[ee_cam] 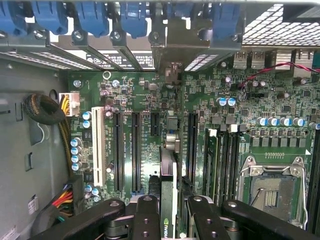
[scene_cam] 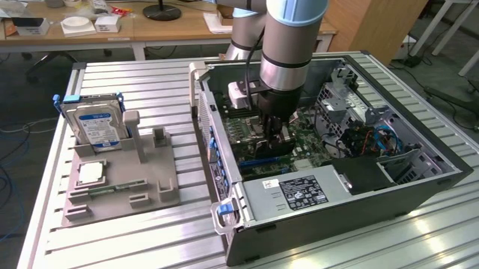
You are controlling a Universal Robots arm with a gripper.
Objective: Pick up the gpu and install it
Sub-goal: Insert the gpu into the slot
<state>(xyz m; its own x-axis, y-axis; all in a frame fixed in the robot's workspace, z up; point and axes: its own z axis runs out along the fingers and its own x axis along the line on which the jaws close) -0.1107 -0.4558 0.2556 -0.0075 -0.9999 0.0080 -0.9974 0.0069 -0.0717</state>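
The gpu (ee_cam: 168, 172) is a thin dark card seen edge-on, with its silvery bracket end (ee_cam: 172, 60) toward the row of rear slot covers. My gripper (ee_cam: 168, 202) is shut on it, one black finger (ee_cam: 146, 212) on each side. The card stands on edge low over the green motherboard (ee_cam: 135, 95), among the long black expansion slots (ee_cam: 136, 150). I cannot tell whether its edge sits in a slot. In the exterior view my gripper (scene_cam: 273, 133) reaches straight down into the open computer case (scene_cam: 419, 190), with the gpu (scene_cam: 274, 148) dark beneath it.
Blue latches (ee_cam: 95, 17) line the rear slot openings. A CPU socket (ee_cam: 272, 185) and memory slots (ee_cam: 222, 160) lie beside the card. A power supply (scene_cam: 295, 193) fills the case's near corner. On the exterior view's left, a grey fixture (scene_cam: 161, 193) holds a hard drive (scene_cam: 93, 126) and a memory stick (scene_cam: 116, 186).
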